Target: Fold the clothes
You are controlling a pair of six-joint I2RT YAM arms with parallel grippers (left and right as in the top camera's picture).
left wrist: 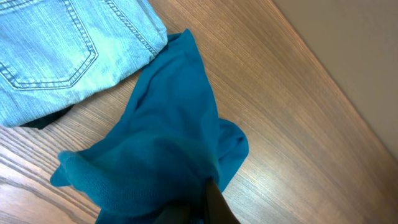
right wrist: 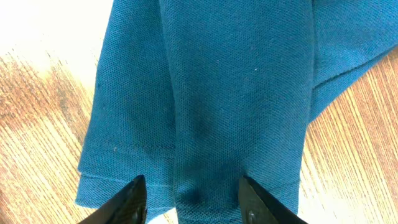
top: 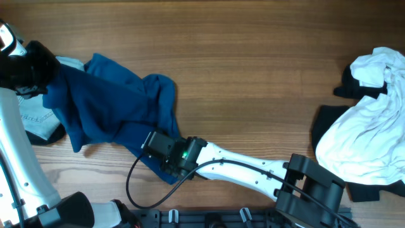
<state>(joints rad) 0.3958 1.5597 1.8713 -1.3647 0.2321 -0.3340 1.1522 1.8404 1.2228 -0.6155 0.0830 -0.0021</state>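
left gripper (top: 43, 71): clenched on the top-left edge of the blue shirt (top: 114, 104). in the left wrist view the cloth bunches up toward the camera and covers most of the tool; only one dark finger (left wrist: 215, 202) shows, pressed into the fabric.

right gripper (top: 150, 143): partly open, closing. in the right wrist view both fingers (right wrist: 132, 200) stand apart, with a raised lengthwise fold of the shirt running between them. the stitched hem lies just ahead of the tips. whether the pads touch the cloth, cannot tell.

shirt: crumpled, not flat, its left end held up by the left gripper, the rest lying on the wooden table (top: 253, 50). it stretches from the left gripper across to the right gripper, which sits at its near lower corner. a rounded lobe of fabric sticks out beyond the right gripper, away from the arm.

jeans (top: 35, 117): light blue denim, just below the left gripper, partly under the shirt's edge. back pocket and stitching are clear in the left wrist view (left wrist: 56, 56).

white clothes (top: 373, 120): heaped on a black garment (top: 329, 123), well off behind the right arm's base side, apart from the shirt.
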